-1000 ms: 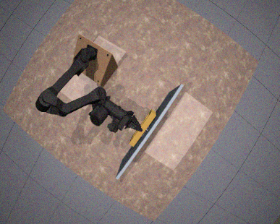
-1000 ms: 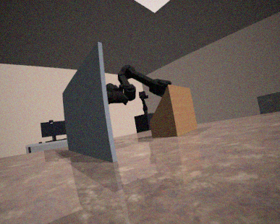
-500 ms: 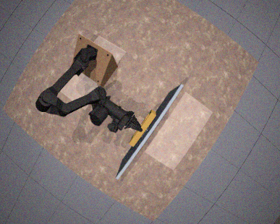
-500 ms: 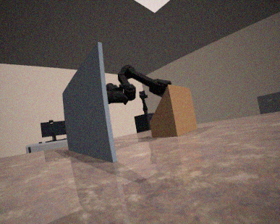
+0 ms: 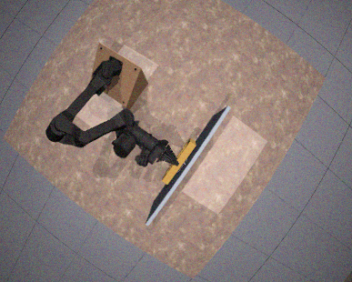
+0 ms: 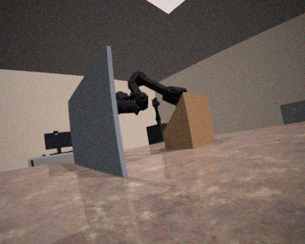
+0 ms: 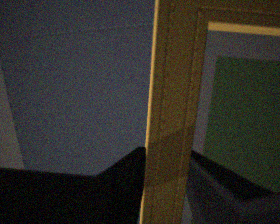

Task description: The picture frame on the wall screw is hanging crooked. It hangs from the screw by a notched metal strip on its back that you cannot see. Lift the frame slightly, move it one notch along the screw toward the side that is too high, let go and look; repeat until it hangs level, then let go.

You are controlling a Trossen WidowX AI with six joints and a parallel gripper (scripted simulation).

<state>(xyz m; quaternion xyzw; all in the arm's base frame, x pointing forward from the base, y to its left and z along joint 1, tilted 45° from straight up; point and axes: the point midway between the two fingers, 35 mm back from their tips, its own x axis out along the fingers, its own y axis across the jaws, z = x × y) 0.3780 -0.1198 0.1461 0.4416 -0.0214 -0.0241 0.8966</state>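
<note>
The yellow-gold picture frame (image 5: 188, 149) (image 7: 176, 75) is against the dark side of the upright wall panel (image 5: 187, 169) (image 6: 93, 118) (image 7: 86, 90). My gripper (image 5: 178, 163) (image 7: 164, 156) is shut on the picture frame, with one dark finger on each side of its left bar in the wrist view. Behind the panel in the exterior view, the frame and fingertips are hidden. The frame holds a green picture (image 7: 248, 110) with a grey border. Its bar leans slightly in the wrist view, but I cannot tell whether it is level. The screw and notched strip are hidden.
The arm is mounted on a brown wedge-shaped block (image 5: 133, 82) (image 6: 202, 122). The panel's long edge crosses the mottled table top (image 5: 206, 64) (image 6: 226, 185). A pale rectangle (image 5: 229, 168) lies on the table behind the panel.
</note>
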